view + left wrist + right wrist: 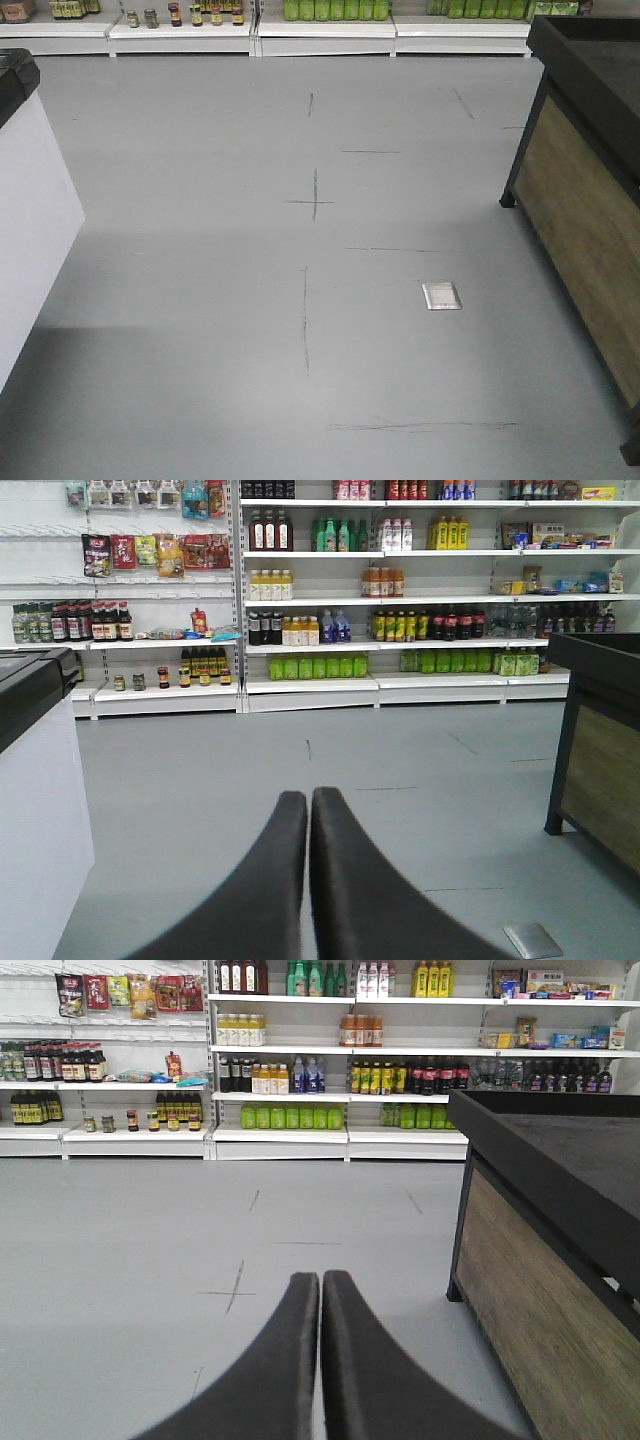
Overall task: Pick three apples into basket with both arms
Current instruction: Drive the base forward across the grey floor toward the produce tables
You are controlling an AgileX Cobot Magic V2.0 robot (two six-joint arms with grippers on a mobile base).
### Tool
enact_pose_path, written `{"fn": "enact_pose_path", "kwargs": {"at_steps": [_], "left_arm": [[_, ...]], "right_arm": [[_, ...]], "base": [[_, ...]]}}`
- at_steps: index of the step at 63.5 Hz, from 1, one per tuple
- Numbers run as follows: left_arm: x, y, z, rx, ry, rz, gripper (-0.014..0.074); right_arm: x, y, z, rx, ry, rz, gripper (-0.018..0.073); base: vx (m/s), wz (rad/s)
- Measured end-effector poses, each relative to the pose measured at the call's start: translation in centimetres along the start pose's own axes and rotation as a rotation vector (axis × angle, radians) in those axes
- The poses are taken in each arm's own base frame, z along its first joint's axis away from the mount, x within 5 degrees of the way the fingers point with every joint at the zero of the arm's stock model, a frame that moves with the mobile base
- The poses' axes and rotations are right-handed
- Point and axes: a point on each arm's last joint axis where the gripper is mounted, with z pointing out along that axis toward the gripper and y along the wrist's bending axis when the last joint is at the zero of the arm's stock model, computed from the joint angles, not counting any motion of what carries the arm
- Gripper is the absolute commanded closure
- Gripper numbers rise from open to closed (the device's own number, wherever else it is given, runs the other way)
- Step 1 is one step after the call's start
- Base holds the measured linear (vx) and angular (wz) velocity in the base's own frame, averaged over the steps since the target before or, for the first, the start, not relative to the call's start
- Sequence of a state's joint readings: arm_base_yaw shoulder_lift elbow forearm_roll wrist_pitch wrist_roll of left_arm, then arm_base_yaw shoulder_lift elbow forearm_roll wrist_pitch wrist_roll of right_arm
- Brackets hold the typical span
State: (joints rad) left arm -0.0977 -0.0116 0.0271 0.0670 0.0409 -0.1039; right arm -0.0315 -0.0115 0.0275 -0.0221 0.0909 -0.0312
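Note:
No apples and no basket show in any view. My left gripper [308,795] is shut, its two black fingers pressed together with nothing between them, held above the grey floor and facing the shop shelves. My right gripper [320,1277] is likewise shut and holds nothing, pointing over the floor beside a display counter. Neither arm appears in the front view.
A wood-sided counter with a black top [590,170] [540,1210] stands at the right. A white cabinet with a black top [25,200] [35,790] stands at the left. Stocked shelves [400,600] line the far wall. A metal floor plate [441,295] lies on the grey floor.

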Motion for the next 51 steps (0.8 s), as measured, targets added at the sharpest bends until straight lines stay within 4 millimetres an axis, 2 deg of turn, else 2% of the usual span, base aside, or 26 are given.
{"fn": "enact_pose_path", "kwargs": {"at_steps": [51], "left_arm": [[0.0,0.0,0.0,0.0,0.0,0.0,0.0603]], "right_arm": [[0.0,0.0,0.0,0.0,0.0,0.0,0.0568]], "base": [[0.0,0.0]]}}
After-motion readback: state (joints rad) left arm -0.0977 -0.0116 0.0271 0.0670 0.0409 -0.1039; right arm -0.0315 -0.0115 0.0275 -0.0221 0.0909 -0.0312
